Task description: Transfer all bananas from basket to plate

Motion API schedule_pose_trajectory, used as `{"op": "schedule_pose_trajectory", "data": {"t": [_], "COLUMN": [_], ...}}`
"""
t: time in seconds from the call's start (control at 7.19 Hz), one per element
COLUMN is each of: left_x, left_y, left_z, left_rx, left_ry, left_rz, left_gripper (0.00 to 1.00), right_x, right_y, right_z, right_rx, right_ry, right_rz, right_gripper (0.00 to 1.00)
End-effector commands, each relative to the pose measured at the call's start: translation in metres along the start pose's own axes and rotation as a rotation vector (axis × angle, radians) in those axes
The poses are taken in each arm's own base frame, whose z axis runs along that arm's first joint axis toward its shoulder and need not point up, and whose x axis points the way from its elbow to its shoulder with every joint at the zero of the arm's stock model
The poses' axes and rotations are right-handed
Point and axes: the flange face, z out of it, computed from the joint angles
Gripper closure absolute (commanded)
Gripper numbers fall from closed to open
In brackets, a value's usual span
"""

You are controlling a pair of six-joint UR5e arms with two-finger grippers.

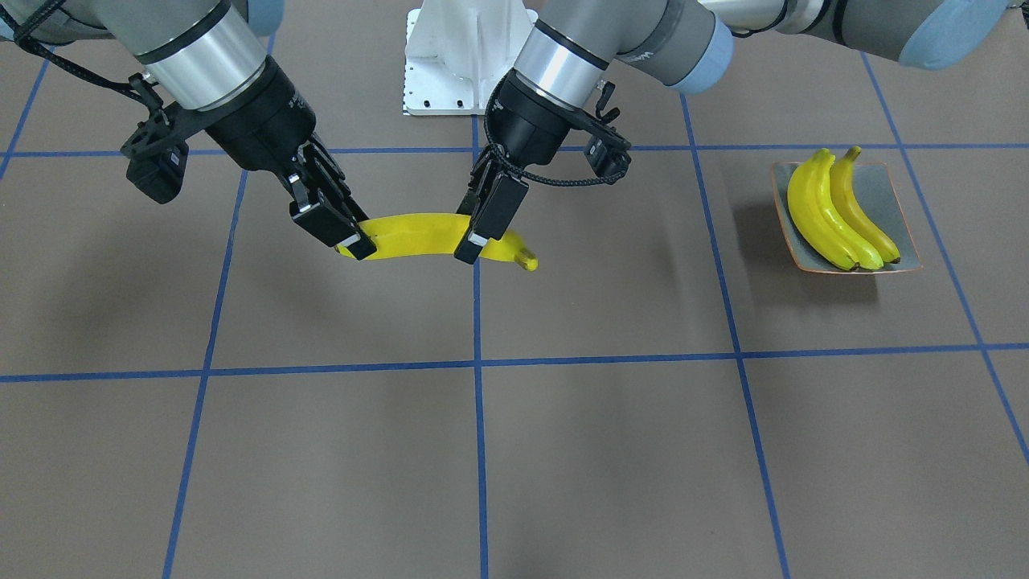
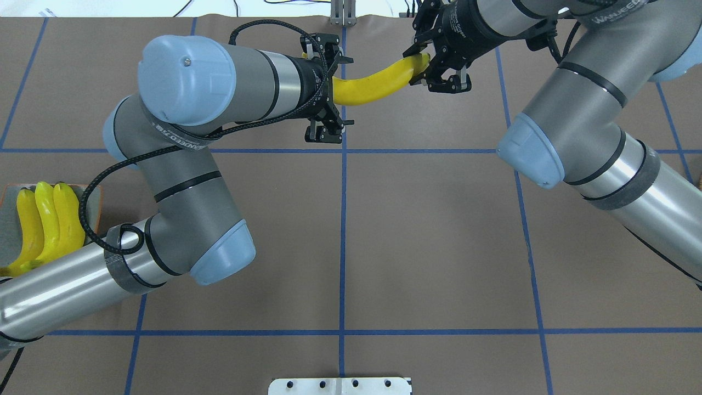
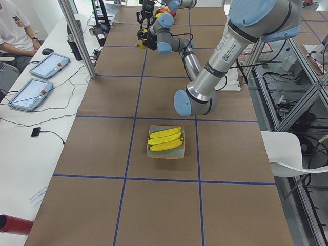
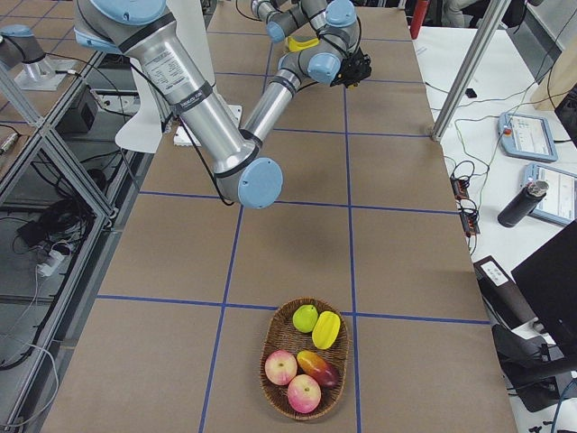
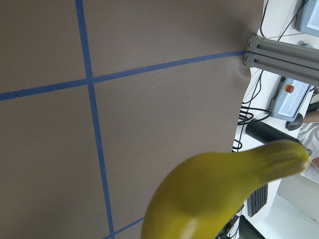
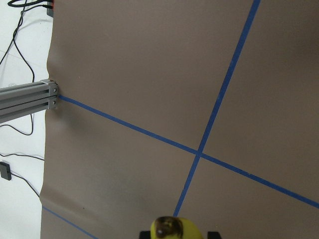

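You had right gripper (image 1: 352,240) clamped on the smooth yellow banana (image 1: 418,235) and left gripper open around it, well off the grey-green square plate (image 1: 886,190); left needed to close first, I'd say.

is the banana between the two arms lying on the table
No, the banana is off the table, gripped by the right pincer.

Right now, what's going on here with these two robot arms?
The right arm holds one smooth bright yellow banana above the brown table: the right gripper grips one end, the left gripper is open around the other half. It looks like a hand-over, probably toward the small square grey-green plate on the robot's left, where other yellow bananas already lie. The woven brown basket shows only rounder fruit.
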Motion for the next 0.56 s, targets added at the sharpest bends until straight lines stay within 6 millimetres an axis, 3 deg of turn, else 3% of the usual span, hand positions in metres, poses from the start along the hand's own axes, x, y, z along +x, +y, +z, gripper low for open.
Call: {"op": "schedule_pose_trajectory", "data": {"t": [0.0, 0.14, 0.28, 0.42], "left_x": [-0.0004, -0.0004, -0.0009, 0.0004], "left_y": [-0.0019, -0.0019, -0.0006, 0.0002], "left_z": [0.0032, 0.0032, 0.0031, 0.0021], "left_rx": [0.006, 0.006, 0.004, 0.004], "left_ry": [-0.003, -0.003, -0.003, -0.001], "left_rz": [-0.001, -0.001, 0.000, 0.000], "left_gripper": [0.00, 0.01, 0.20, 0.56], "right_x": [0.0033, 0.0035, 0.0031, 0.0032], "right_y": [0.0009, -0.0003, 0.0004, 0.0005], "right_z": [-0.0031, -0.0020, -0.0024, -0.0024], "right_rx": [-0.001, 0.001, 0.000, -0.001], "right_ry": [0.002, 0.004, 0.003, 0.004], "right_rz": [0.000, 0.001, 0.001, 0.001], "right_gripper": [1.00, 1.00, 1.00, 1.00]}}
